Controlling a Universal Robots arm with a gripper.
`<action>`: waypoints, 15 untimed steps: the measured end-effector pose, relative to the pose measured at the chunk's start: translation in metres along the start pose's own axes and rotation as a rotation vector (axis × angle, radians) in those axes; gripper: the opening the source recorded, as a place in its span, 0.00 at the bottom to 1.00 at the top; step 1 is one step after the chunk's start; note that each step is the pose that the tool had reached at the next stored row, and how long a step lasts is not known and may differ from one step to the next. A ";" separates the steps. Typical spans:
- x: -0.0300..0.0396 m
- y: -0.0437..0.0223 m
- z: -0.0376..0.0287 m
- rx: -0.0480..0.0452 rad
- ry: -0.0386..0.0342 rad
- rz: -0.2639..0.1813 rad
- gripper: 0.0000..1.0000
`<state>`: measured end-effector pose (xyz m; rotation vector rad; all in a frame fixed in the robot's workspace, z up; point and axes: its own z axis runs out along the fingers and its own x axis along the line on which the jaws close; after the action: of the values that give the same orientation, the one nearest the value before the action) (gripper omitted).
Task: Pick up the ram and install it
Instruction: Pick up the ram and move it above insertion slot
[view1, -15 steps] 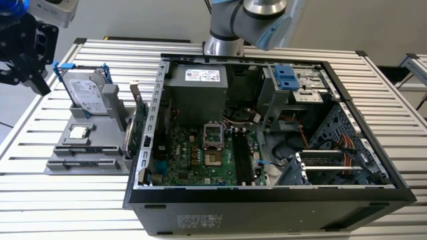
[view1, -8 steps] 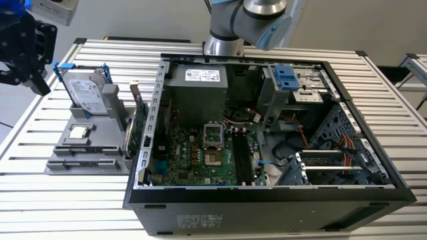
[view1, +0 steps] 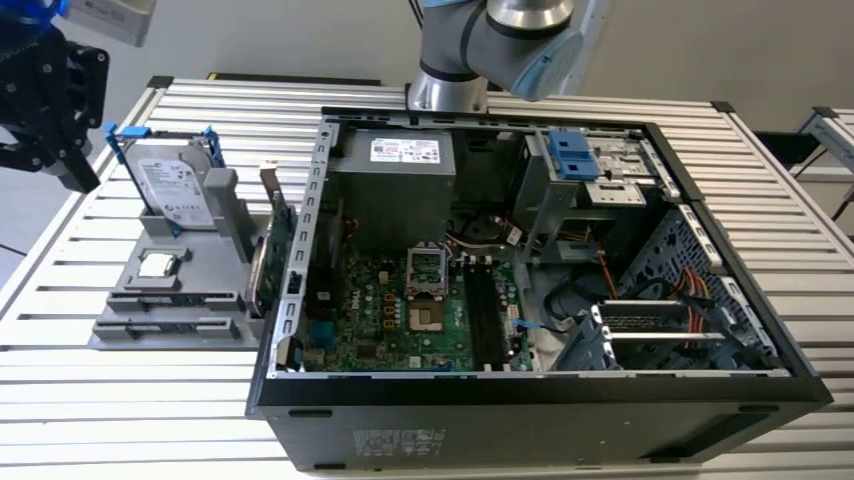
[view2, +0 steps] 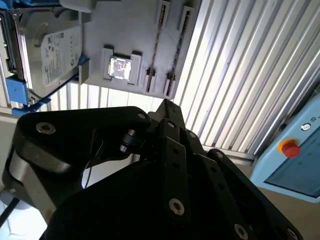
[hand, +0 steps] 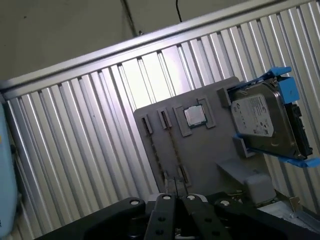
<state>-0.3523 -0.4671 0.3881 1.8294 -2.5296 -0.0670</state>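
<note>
The ram (view1: 167, 298) looks like a thin dark stick standing on edge in a long slot of the grey parts holder (view1: 214, 335). A second stick like it (view1: 160, 325) sits beside it. Both wrist views show them as thin lines (hand: 157, 150) (view2: 159, 45). My black gripper (view1: 74, 165) hangs high off the holder toward the exterior view's left, well apart from the sticks. Its fingers meet at a point (hand: 176, 196) (view2: 167, 105) with nothing between them. The open computer case (view1: 534, 390) lies at centre, with long black memory slots (view1: 483, 315) on its board.
On the holder stand a silver hard drive with blue clips (view1: 174, 185) and a small square chip (view1: 158, 265). A green card (view1: 278, 250) stands between holder and case. The arm's base (view1: 447, 60) rises behind the case. A panel with a red button (view2: 290, 147) lies beyond the slatted table.
</note>
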 end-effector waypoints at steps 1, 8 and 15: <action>0.0000 0.0000 0.0000 0.0001 0.0009 -0.009 0.00; 0.0000 0.0000 0.0000 0.0009 0.0069 -0.076 0.00; 0.0000 0.0000 0.0000 0.0014 0.0116 -0.146 0.00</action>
<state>-0.3523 -0.4671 0.3880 2.0062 -2.3851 -0.0565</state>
